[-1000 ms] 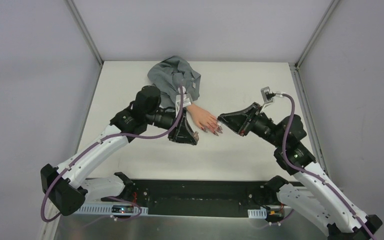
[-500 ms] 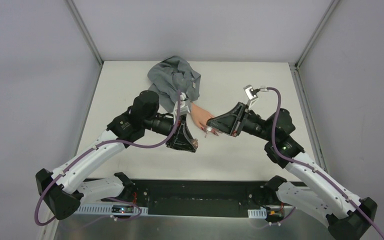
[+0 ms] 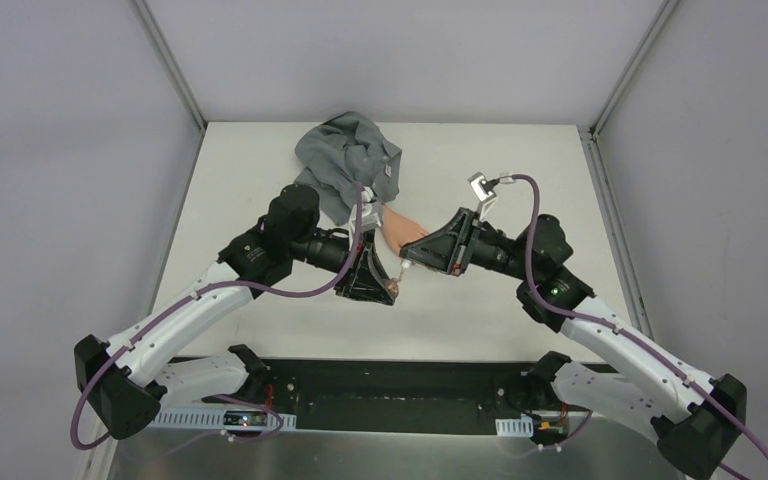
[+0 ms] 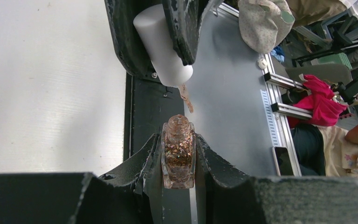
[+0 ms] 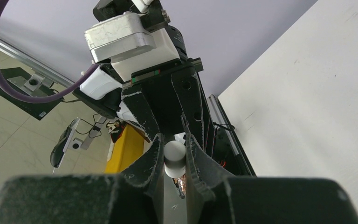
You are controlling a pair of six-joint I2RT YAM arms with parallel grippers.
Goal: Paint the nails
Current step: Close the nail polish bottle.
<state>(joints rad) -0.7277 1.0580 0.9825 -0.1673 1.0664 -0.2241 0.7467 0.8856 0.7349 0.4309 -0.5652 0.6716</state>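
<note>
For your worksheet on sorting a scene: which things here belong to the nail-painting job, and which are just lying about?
Belongs: polish bottle in left gripper; white brush cap in right gripper; fake hand with grey sleeve.
Lying about: red cloth, yellow object, both beyond the table.

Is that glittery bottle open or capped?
Open: the polish bottle has a bare neck; the right gripper holds its white cap, brush just above.
</note>
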